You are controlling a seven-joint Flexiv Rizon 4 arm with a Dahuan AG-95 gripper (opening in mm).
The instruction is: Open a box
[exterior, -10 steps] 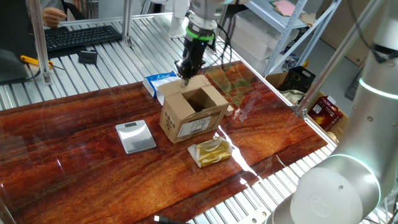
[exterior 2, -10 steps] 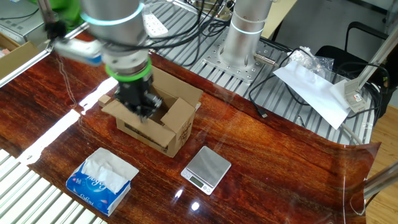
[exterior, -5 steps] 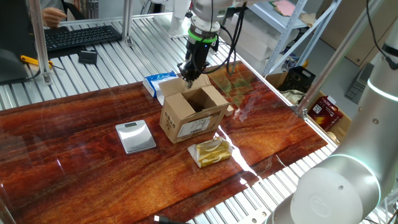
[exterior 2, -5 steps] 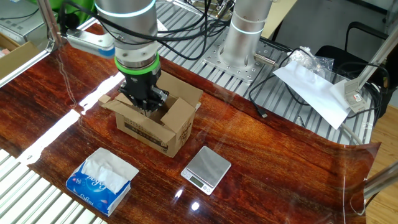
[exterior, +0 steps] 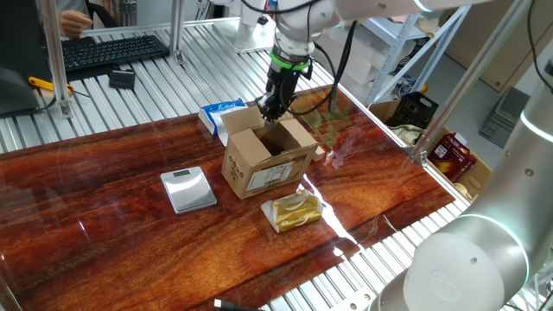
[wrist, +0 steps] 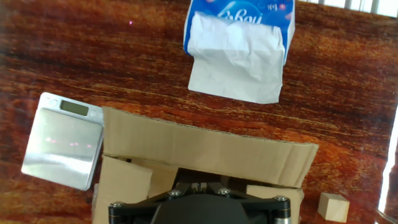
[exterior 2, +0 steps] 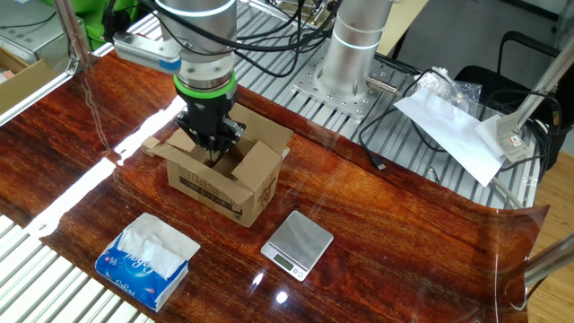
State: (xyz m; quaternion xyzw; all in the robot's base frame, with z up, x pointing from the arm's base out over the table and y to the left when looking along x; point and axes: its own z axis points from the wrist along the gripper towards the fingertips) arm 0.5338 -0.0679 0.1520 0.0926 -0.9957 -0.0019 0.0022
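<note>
The brown cardboard box (exterior: 259, 164) stands in the middle of the wooden table with its top flaps folded out and its inside showing. A white label (exterior: 270, 175) is on its side. It also shows in the other fixed view (exterior 2: 224, 179) and in the hand view (wrist: 205, 152). My gripper (exterior: 271, 114) hangs point-down over the box's opening, near the far flap, with its fingers pressed together and nothing seen between them. It shows from the other side too (exterior 2: 213, 151). In the hand view only its dark body (wrist: 199, 196) shows above the box interior.
A blue-and-white tissue packet (exterior: 220, 112) lies just behind the box. A small silver scale (exterior: 188, 188) sits to its left and a gold foil pack (exterior: 294, 210) in front. A small wooden block (wrist: 333, 205) lies beside the box. Metal frame posts stand behind.
My gripper has moved from the box's far-left flap corner to over the opening, and the arm has shifted a little sideways. The box has stayed put.
</note>
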